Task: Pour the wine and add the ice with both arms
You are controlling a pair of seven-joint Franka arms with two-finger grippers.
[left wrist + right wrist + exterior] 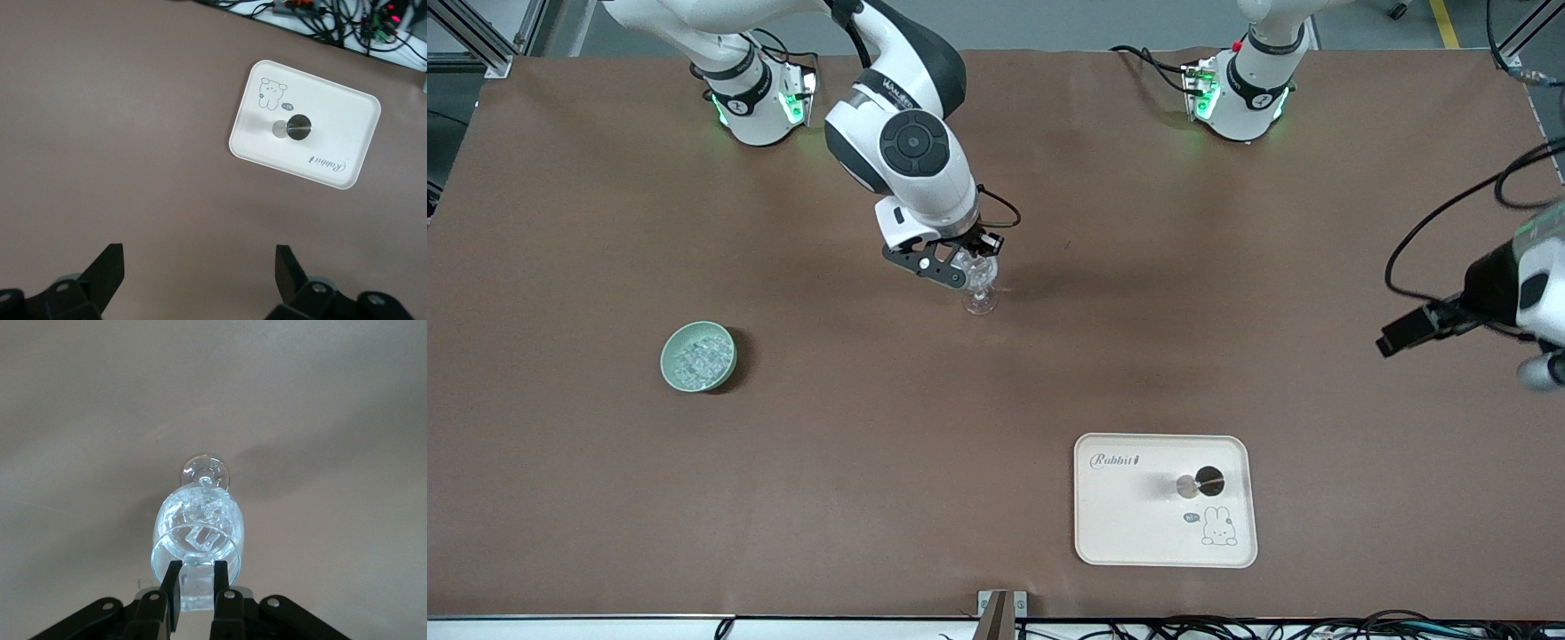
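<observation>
Brown table (1227,267). Ice (200,513) already in wine glass (978,289) mid-table; more in green bowl (698,356) at 9 o'clock, tray (1138,533) at 5. Wine apparently unpoured, judging. Right gripper (960,267) over glass, fingers pinching an ice cube at its rim. Left gripper (200,273) moves released, high off 3 o'clock edge.

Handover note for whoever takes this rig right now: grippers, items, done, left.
Right gripper: over the wine glass mid-table, pinching an ice cube at its rim; ice already inside.
Left gripper: open, empty, moving at the left arm's end of the table.
Green bowl with ice toward the right arm's end.
Tray near the front camera holds a small dark-topped item, unclear what.
Left: release the cube; no wine visible in the glass.
</observation>
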